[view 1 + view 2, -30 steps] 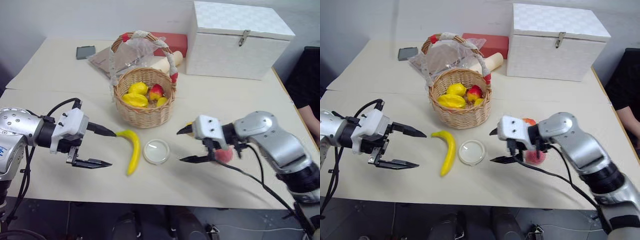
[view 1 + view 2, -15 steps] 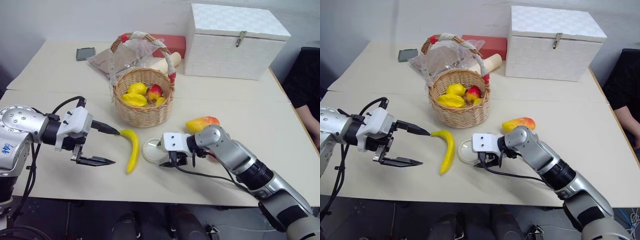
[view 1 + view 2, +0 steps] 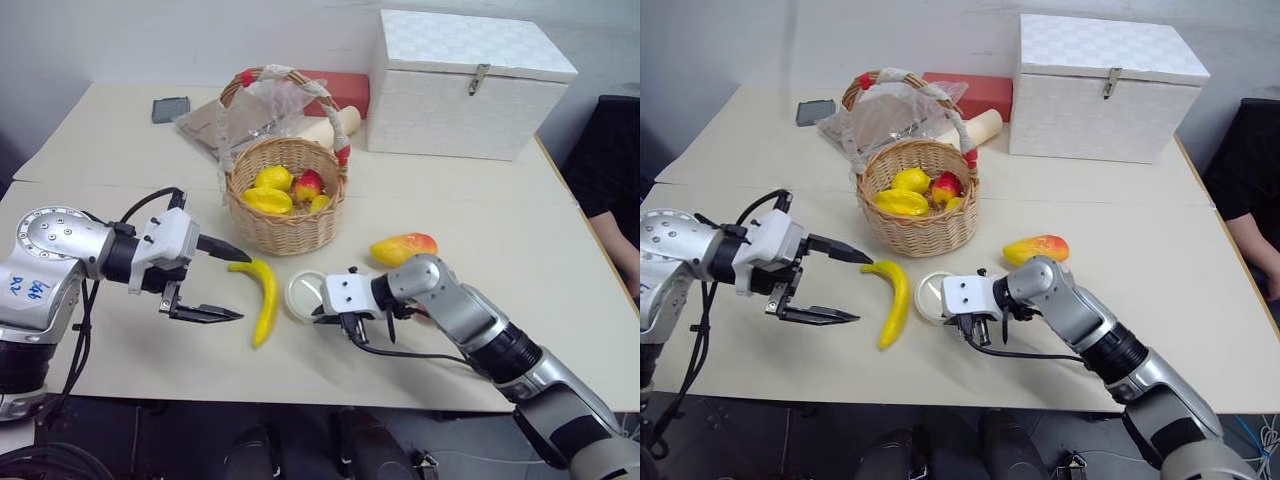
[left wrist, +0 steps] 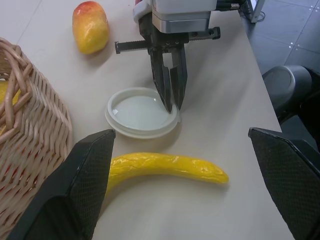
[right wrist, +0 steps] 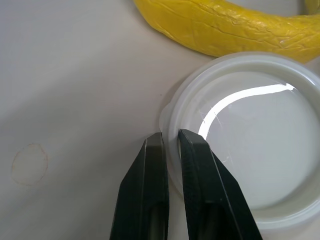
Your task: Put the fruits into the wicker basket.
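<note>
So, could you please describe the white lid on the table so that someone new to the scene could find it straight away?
Start at the wicker basket in the middle of the table and come towards the near edge. Just in front of it, right of the banana, lies the lid, with the right end effector shut on its rim. Unlike the fruits around it, it is a flat, round, white disc.

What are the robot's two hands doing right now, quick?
Left gripper: jaws open, holding nothing, beside the banana.
Right gripper: jaws shut on the rim of the white lid.
</note>
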